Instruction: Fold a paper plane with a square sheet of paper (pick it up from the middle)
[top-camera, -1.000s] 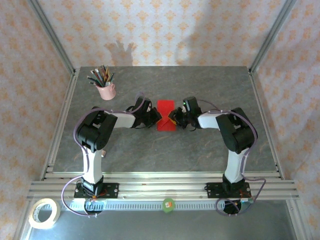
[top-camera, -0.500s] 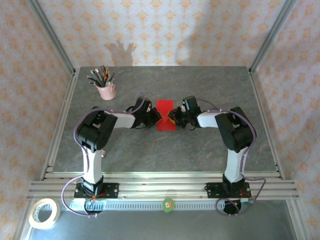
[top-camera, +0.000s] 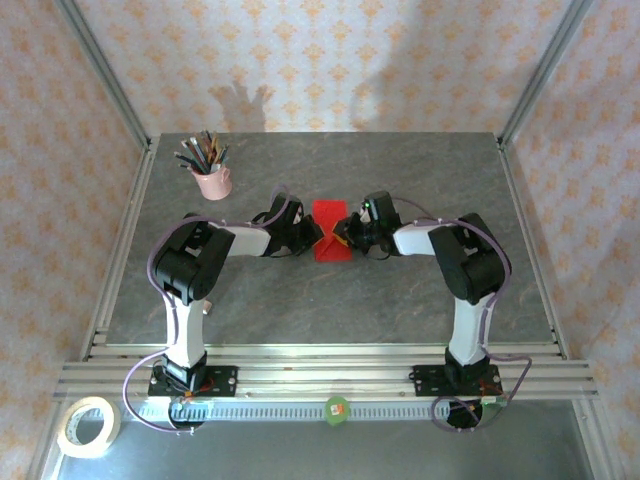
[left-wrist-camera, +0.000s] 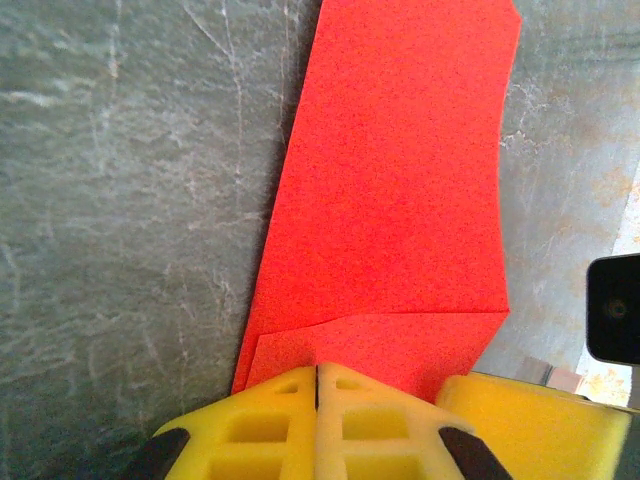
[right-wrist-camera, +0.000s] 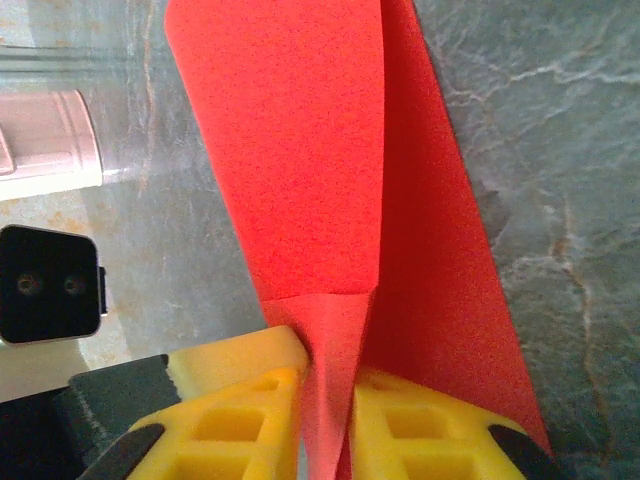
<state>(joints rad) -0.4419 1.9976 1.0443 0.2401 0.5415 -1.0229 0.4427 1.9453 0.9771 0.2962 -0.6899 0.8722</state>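
Observation:
A folded red paper sheet (top-camera: 331, 222) lies flat on the grey table, mid-table between both arms. My left gripper (top-camera: 313, 238) is at its left edge. In the left wrist view its yellow fingers (left-wrist-camera: 280, 410) are pressed together, shut, resting on the paper (left-wrist-camera: 400, 200) with a folded flap just beyond the tips. My right gripper (top-camera: 344, 237) is at the right edge. In the right wrist view a raised ridge of the paper (right-wrist-camera: 300, 150) runs up between the right gripper's (right-wrist-camera: 332, 378) yellow fingers, which touch it on both sides.
A pink cup (top-camera: 211, 178) full of pencils stands at the back left of the table. A tape roll (top-camera: 88, 425) lies off the table at the front left. Metal frame posts rise at both back corners.
The right gripper has crept a little left onto the paper and its fingers have narrowed on the raised fold. The left arm and the paper have not moved.

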